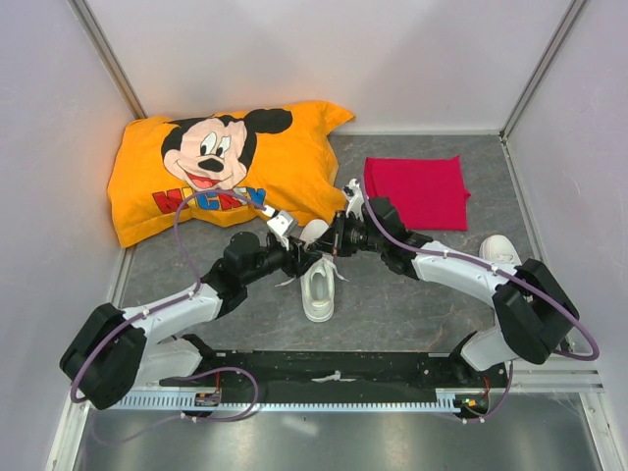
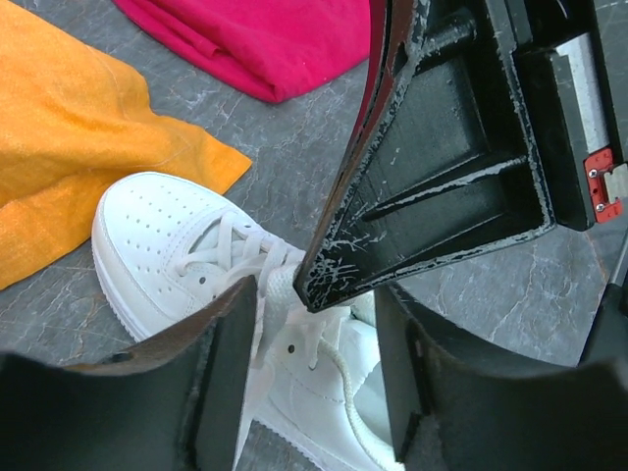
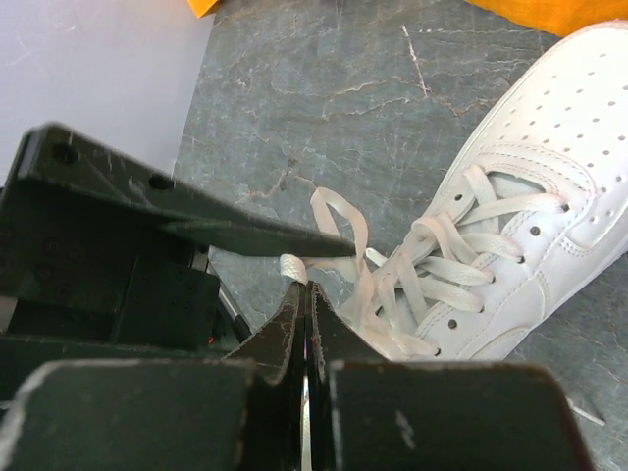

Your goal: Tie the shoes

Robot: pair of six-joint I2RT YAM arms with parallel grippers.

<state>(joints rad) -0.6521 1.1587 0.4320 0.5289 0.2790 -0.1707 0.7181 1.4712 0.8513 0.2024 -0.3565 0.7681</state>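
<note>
Grey stone-patterned table [image 1: 412,304], walled in white on three sides.

Orange Mickey pillow [image 1: 226,167]: largest item. Lies flat at 10–11 o'clock on the table and reaches to the back wall.

Left arm [image 1: 167,314] and right arm [image 1: 471,275]: both reach inward from the near edge and meet over the table centre.

Red cloth [image 1: 417,191]: folded flat at 1 o'clock, a small gap from the pillow.

Shoe A [image 1: 318,294]: white low-top at the table centre, directly under both claws. Toe points to 12 o'clock, just beside the pillow's near corner. Heel points to 6 o'clock. Sits upright on its sole with the mouth facing up. I cannot make out what is inside.

Shoe B [image 1: 500,250]: white, at 3 o'clock by the right wall, partly hidden behind the right arm. Well apart from shoe A.

Left gripper [image 2: 314,324]: jaws stand at middling width over the laced part of shoe A. I cannot tell whether either pad touches a lace.

Right gripper [image 3: 306,294]: jaws pressed together, pinching the lace [image 3: 339,208]. A short end of it pokes out past the tips. One of its fingers reaches between the left claw's fingers.

The lace makes a loose loop that rises from the eyelets on the shoe's 9 o'clock side.
</note>
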